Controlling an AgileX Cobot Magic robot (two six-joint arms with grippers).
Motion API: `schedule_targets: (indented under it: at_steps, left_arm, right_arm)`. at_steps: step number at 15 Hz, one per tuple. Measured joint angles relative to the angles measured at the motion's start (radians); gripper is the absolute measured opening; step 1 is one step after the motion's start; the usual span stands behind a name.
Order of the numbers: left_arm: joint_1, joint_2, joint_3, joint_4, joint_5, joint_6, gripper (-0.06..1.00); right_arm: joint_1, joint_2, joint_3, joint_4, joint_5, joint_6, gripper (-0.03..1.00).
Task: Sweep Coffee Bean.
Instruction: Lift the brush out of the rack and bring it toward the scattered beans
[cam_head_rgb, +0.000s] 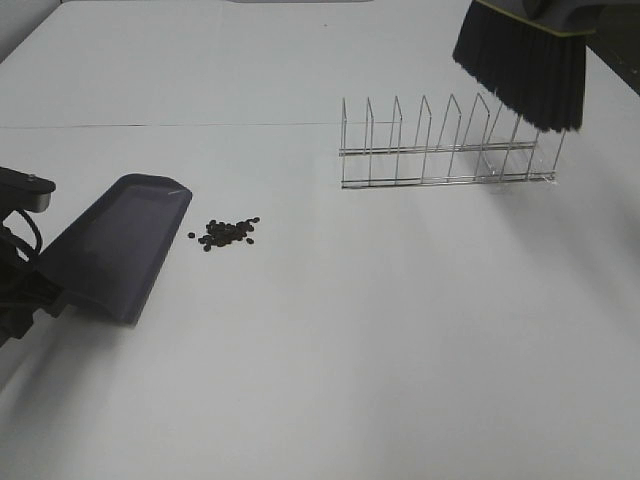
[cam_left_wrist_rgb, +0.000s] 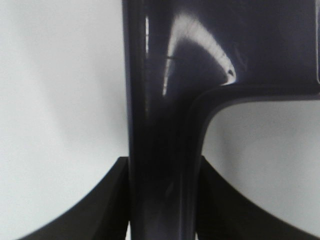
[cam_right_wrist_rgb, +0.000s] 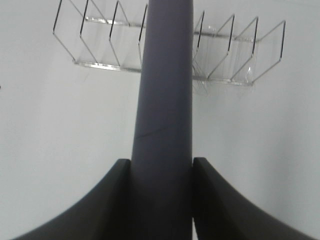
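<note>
Tiny dark-brown coffee beans (cam_head_rgb: 226, 233) lie clustered on the white desk (cam_head_rgb: 380, 350), just beside the grey plastic dustpan (cam_head_rgb: 112, 245) clamped in the left claw (cam_left_wrist_rgb: 165, 200), well apart from the right claw (cam_right_wrist_rgb: 162, 200) gripping a black-bristled brush (cam_head_rgb: 522, 68).

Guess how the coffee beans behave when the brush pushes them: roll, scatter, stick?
Likely to roll and scatter: the coffee beans are small, roundish, loose pellets on a smooth table. Probably light, so the brush bristles may flick some sideways. The dustpan lip is close, so a short gentle stroke should do.
</note>
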Motion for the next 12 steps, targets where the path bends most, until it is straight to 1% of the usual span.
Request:
schedule_targets:
  at_steps: [1, 3, 5, 6, 7, 8, 9, 10, 12]
  left_arm:
    - [0.000, 0.000, 0.000, 0.004, 0.000, 0.000, 0.33]
    - [0.000, 0.000, 0.000, 0.015, -0.003, 0.000, 0.33]
    - [0.000, 0.000, 0.000, 0.027, -0.003, -0.008, 0.33]
    - [0.000, 0.000, 0.000, 0.035, -0.003, -0.014, 0.33]
    - [0.000, 0.000, -0.008, 0.086, -0.003, -0.053, 0.33]
    - [0.000, 0.000, -0.022, 0.103, 0.003, -0.061, 0.33]
    - [0.000, 0.004, -0.039, 0.116, 0.014, -0.064, 0.33]
    - [0.000, 0.009, -0.049, 0.118, 0.022, -0.064, 0.33]
    - [0.000, 0.045, -0.065, 0.121, 0.042, -0.065, 0.33]
  right_arm:
    - [0.000, -0.041, 0.074, 0.007, -0.021, 0.008, 0.36]
    - [0.000, -0.119, 0.231, 0.029, -0.131, 0.035, 0.36]
    - [0.007, -0.150, 0.398, 0.053, -0.252, 0.038, 0.36]
    - [0.015, -0.150, 0.437, 0.053, -0.282, 0.039, 0.36]
    - [0.070, -0.150, 0.563, 0.048, -0.408, 0.073, 0.36]
    - [0.111, -0.147, 0.599, 0.029, -0.477, 0.097, 0.36]
    - [0.158, -0.132, 0.604, -0.002, -0.522, 0.129, 0.36]
    - [0.181, -0.119, 0.601, -0.023, -0.537, 0.146, 0.36]
    - [0.256, -0.042, 0.560, -0.114, -0.542, 0.215, 0.36]
